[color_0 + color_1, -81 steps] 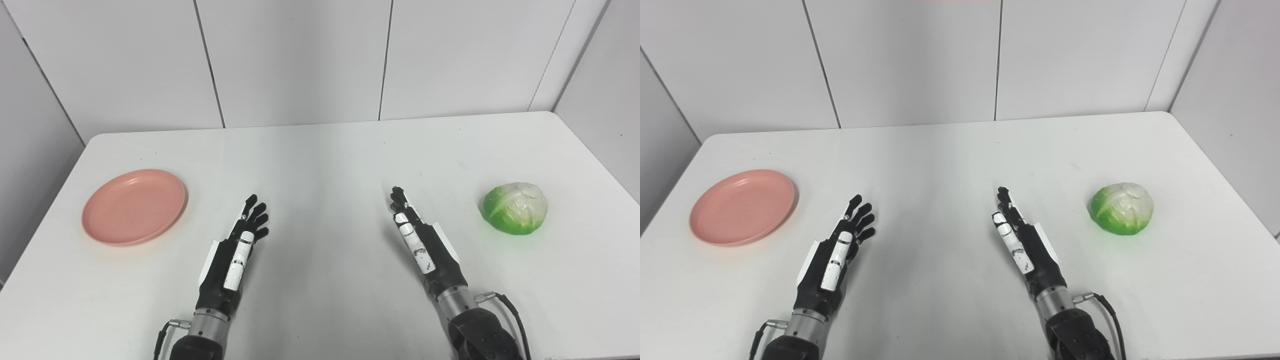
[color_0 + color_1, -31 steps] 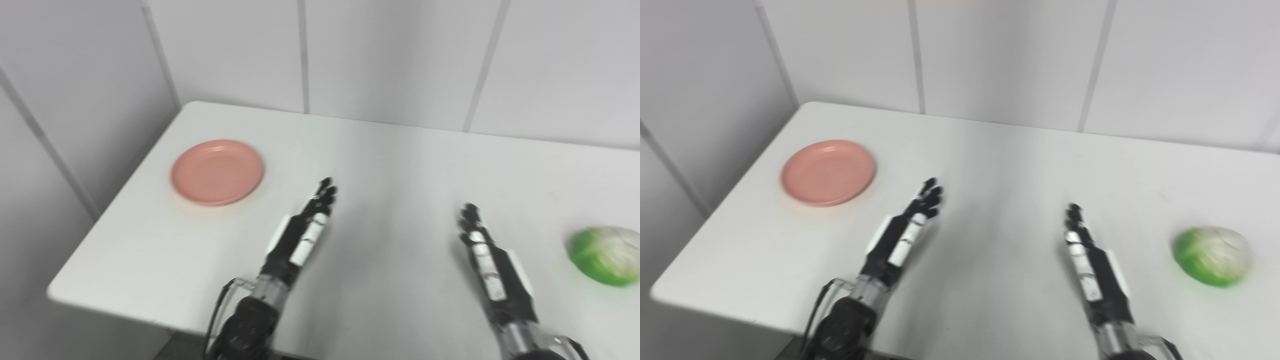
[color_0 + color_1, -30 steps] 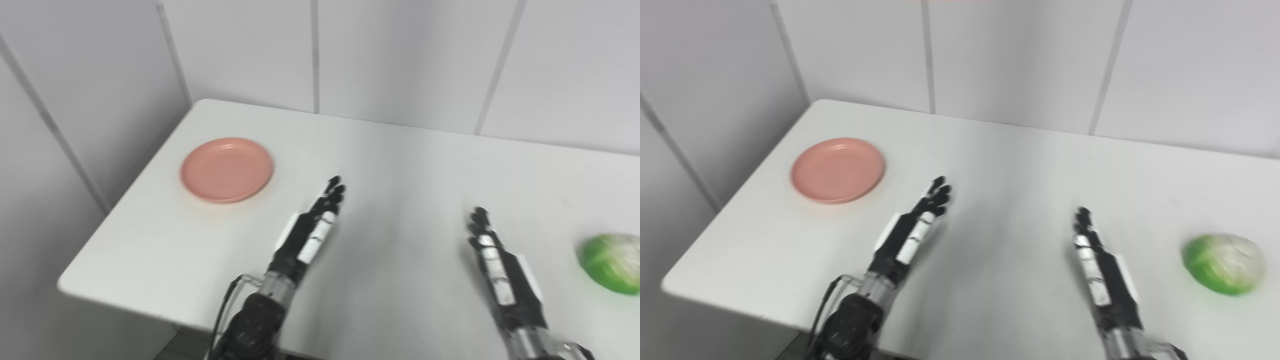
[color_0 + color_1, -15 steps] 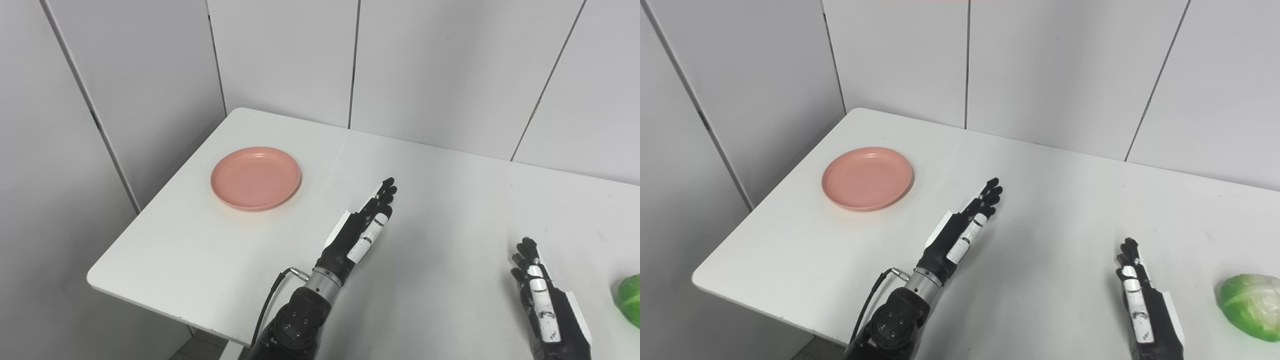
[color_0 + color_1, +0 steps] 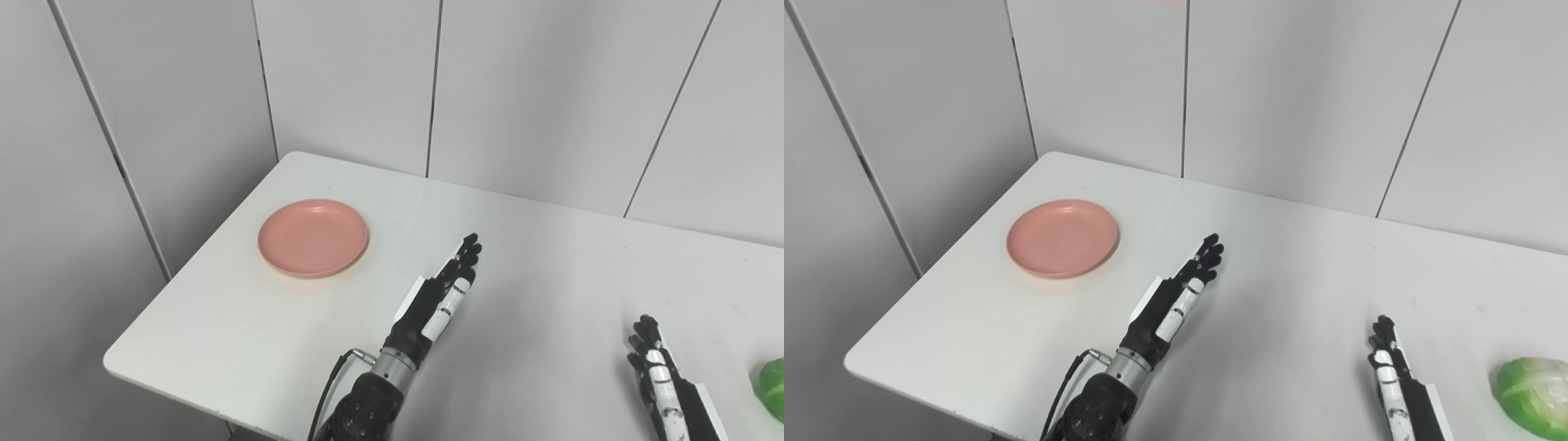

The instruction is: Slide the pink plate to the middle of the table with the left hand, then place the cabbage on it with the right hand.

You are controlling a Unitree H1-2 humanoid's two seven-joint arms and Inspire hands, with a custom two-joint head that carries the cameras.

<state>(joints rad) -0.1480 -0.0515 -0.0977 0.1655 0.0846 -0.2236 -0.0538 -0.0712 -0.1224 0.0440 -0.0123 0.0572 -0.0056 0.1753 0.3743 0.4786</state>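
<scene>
While pink plate (image 5: 313, 237) sits at table (image 5: 551, 288) left end, left hand (image 5: 442, 294) and right hand (image 5: 1399, 383) empty, fingers extended; cabbage (image 5: 1532, 388) far right.

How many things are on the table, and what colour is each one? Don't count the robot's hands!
Pink: 1, the pink plate
Green and white: 1, the cabbage
Total: 2 things on the white table
</scene>
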